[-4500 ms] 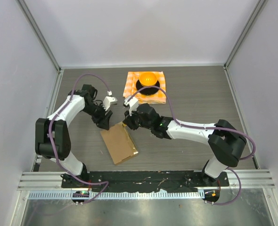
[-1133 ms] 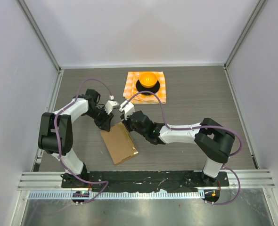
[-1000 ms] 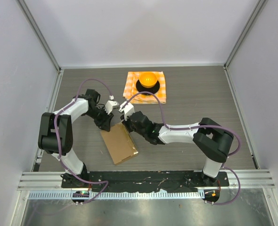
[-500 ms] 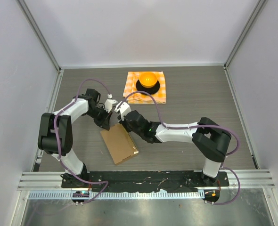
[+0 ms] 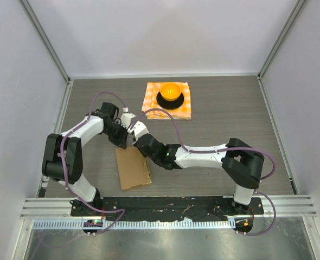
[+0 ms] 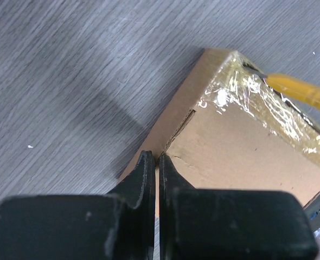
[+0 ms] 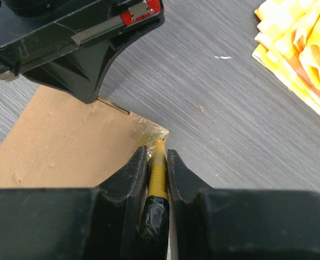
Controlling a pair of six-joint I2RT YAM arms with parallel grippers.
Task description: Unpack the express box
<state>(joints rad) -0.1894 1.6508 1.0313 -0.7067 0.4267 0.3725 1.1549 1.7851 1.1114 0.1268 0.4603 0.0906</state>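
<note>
The express box [image 5: 133,169], flat brown cardboard, lies near the left arm's base. Clear shiny tape [image 6: 257,103] covers its far corner and edge. My left gripper [image 5: 126,143] [image 6: 156,157] is shut, its tips against the box's side edge near that corner, nothing visibly between them. My right gripper [image 5: 136,144] [image 7: 155,150] is shut on a yellow-tipped tool [image 7: 158,173] with a black wrapped handle. The tool's tip touches the taped corner of the box [image 7: 68,141]. The same yellow tool [image 6: 301,89] shows in the left wrist view along the taped edge.
An orange-checkered cloth [image 5: 167,104] [image 7: 306,49] lies at the back of the table, with an orange bowl [image 5: 170,89] on a black dish. White enclosure walls stand on three sides. A metal rail [image 5: 165,208] runs along the near edge.
My left gripper has shut at the box's far edge. The right gripper moved only a little with the tool. The box has turned, its near end swinging left.
</note>
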